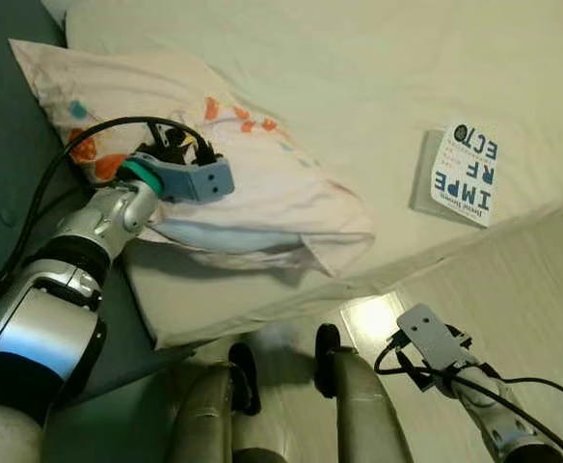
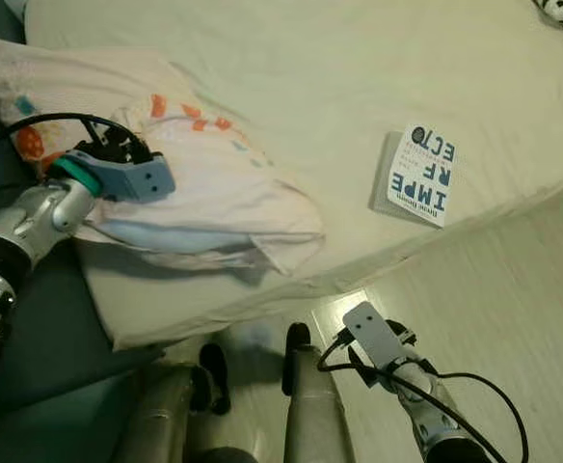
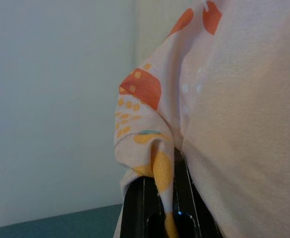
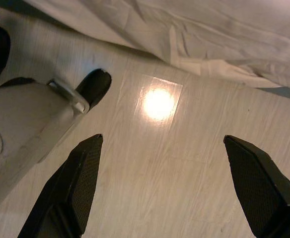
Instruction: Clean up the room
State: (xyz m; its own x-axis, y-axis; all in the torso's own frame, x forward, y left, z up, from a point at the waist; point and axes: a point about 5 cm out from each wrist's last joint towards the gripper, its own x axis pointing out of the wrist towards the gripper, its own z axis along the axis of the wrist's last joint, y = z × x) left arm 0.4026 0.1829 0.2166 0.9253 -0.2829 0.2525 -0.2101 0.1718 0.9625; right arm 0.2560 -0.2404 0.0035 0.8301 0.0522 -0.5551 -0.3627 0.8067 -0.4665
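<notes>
Robot stands at the bed (image 1: 359, 77), left gripper (image 3: 157, 208) clenched on a fold of the patterned pillow (image 1: 253, 183), which lies on the mattress near its corner, partly over a pale blue layer beneath. Right gripper (image 4: 165, 183) hangs low by the robot's leg w/ fingers (image 4: 80, 178) spread wide, holding nothing, over pale wood floor (image 4: 175, 163). A book (image 1: 467, 174) w/ blue lettering lies flat further along the bed, well apart from the pillow.

Step in hand, by the look of it: shifting the pillow into its place on the bed. To do it well, the pinch needs more than a thin edge of cover; a grip on cloth alone will likely stretch the case and leave the filling behind. A slow, low drag across the sheet should keep the pillow from flopping off the mattress edge. Right arm is free to steady the far end if reqd.

Head views give the layout, i.e. pillow vs. book vs. bed edge. Left wrist view gives the grip itself: printed fabric bunched between the black fingers, orange and yellow shapes close up. Right wrist view adds the floor, a bright light reflection, the robot's black foot (image 4: 93, 84) and the sheet hem hanging at bedside.
</notes>
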